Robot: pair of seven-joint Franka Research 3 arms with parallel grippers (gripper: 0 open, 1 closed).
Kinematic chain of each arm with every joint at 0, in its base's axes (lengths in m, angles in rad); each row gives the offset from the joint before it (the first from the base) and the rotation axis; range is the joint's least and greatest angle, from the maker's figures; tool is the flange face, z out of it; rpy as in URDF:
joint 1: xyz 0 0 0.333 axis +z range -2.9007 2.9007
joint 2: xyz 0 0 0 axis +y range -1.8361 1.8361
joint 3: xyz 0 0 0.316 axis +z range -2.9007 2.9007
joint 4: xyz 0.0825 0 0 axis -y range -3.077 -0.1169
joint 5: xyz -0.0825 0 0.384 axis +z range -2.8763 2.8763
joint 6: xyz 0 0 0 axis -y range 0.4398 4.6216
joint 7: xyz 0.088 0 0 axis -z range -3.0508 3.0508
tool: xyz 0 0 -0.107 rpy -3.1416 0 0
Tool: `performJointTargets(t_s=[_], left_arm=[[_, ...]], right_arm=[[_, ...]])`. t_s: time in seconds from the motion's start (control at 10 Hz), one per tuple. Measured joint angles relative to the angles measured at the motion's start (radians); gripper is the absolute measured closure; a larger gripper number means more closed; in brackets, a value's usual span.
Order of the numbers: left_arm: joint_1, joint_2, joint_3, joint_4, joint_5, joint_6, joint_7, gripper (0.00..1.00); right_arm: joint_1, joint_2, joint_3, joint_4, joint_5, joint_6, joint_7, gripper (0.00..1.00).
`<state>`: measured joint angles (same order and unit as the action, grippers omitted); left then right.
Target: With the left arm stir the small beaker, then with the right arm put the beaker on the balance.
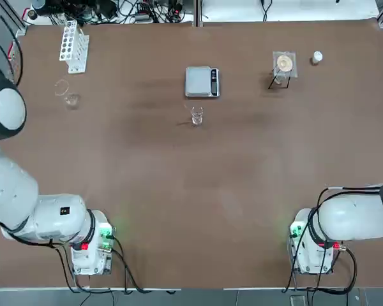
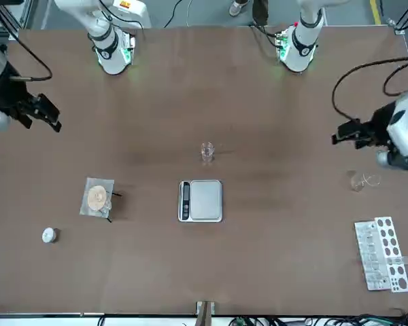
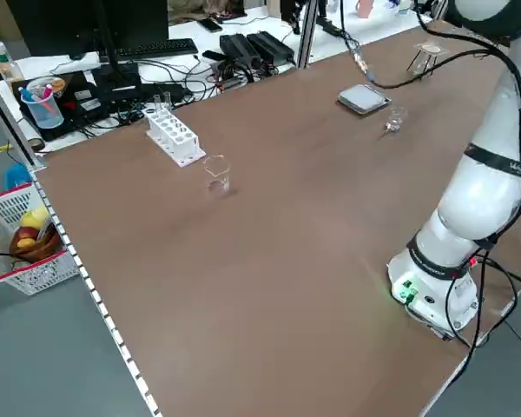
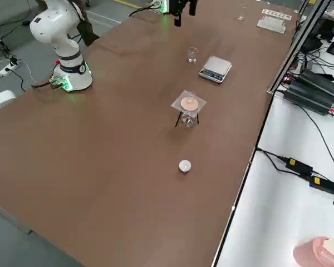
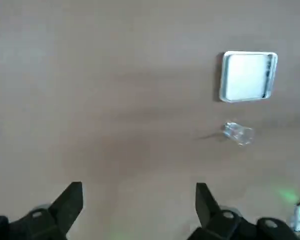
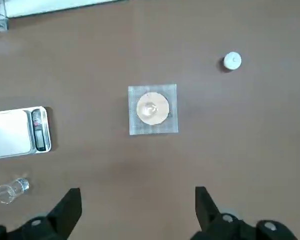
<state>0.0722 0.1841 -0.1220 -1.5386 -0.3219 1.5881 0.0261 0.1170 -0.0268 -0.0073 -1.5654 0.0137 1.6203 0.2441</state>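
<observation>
The small beaker point(image 1: 196, 115) is a tiny clear glass standing upright at mid-table, just on the robot's side of the balance point(image 1: 202, 82), a silver scale with a square pan and a dark control strip. My left gripper point(image 5: 137, 202) hangs open and empty high over the table's left part, far from the beaker point(image 5: 237, 133). My right gripper point(image 6: 136, 205) is also open and empty, raised over the right part, with the beaker point(image 6: 10, 190) and balance point(image 6: 20, 132) off to one side. Neither gripper touches anything.
A larger clear glass with a thin rod point(image 1: 67, 94) stands at the far left, near a white test-tube rack point(image 1: 73, 46). A tripod with a mesh square point(image 1: 283, 67) and a small white cap point(image 1: 316, 57) sit at the far right. Cables line the back edge.
</observation>
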Motion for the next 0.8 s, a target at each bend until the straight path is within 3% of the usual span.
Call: performJointTargets(t_s=[0.5, 0.8], left_arm=[[-0.001, -0.022, -0.091, -0.294, -0.155, 0.171, 0.14, 0.01], [0.003, -0.02, -0.166, -0.486, -0.254, 0.422, 0.192, 0.01]], right_arm=[[0.022, -0.001, 0.003, 0.0, 0.0, -0.078, 0.002, 0.0], [0.021, -0.001, 0.006, 0.001, 0.0, -0.08, 0.003, 0.0]])
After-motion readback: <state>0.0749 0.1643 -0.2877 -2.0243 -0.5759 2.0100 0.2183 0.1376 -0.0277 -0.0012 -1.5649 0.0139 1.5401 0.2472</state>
